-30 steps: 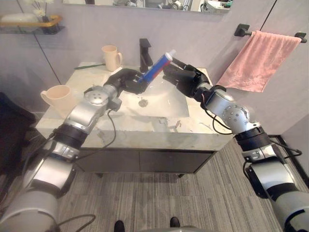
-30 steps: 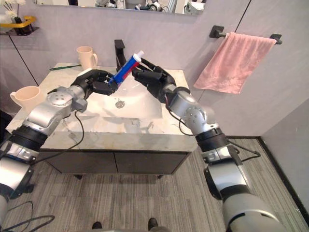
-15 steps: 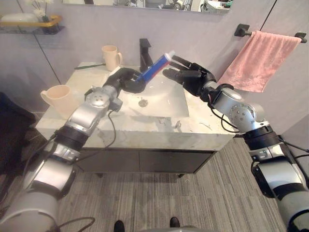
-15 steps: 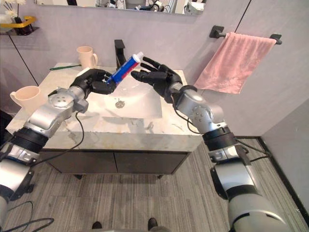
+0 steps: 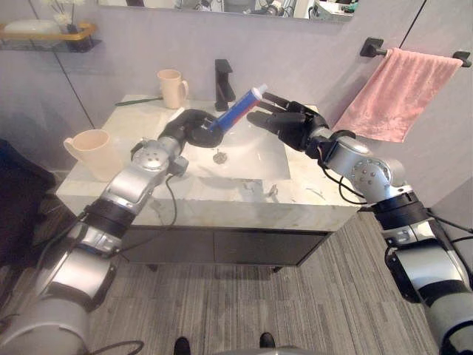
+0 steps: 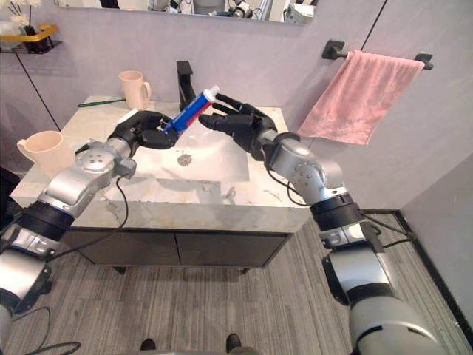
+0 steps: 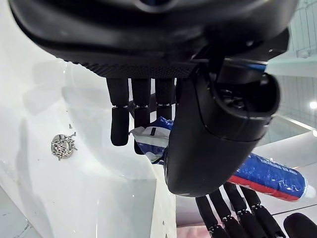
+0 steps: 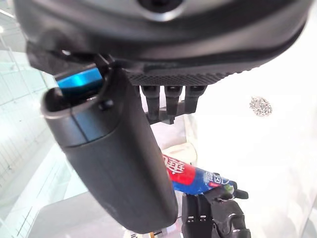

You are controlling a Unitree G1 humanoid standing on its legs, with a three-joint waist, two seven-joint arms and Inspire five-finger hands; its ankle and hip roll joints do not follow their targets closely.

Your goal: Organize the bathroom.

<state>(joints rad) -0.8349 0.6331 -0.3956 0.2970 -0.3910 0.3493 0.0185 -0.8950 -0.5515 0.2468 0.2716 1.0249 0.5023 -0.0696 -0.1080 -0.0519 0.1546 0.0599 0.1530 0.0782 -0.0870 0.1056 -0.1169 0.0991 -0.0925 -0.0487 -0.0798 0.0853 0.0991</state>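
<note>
The left hand [image 5: 191, 124] sits just left of centre in the upper half of the left eye view, over the sink [image 5: 255, 164]. Its fingers and thumb are curled round the crimped lower end of the toothpaste tube [image 5: 236, 110]. The tube is blue with a red band and a white cap, and it slants up to the right, with its cap at the high end. It is held in the air above the basin, in front of the black tap [image 5: 222, 80].

The right hand [image 5: 292, 123] is right of centre at about the same height, fingers straight and spread, pointing left toward the cap end of the tube. Its fingertips lie just beside the tube; whether they touch it cannot be told. In the left wrist view the tube runs out past the thumb toward the other hand's fingertips.

Below both hands the drain [image 5: 219, 156] shows in the white basin. On the counter [image 5: 185, 200], a cup [image 5: 172, 88] stands at the upper left by the wall, with a green toothbrush [image 5: 137, 101] lying left of it. A second cup [image 5: 94, 152] stands at the left edge. A pink towel [image 5: 397, 93] hangs on a bar in the upper right. A shelf [image 5: 44, 33] is in the upper left corner.
</note>
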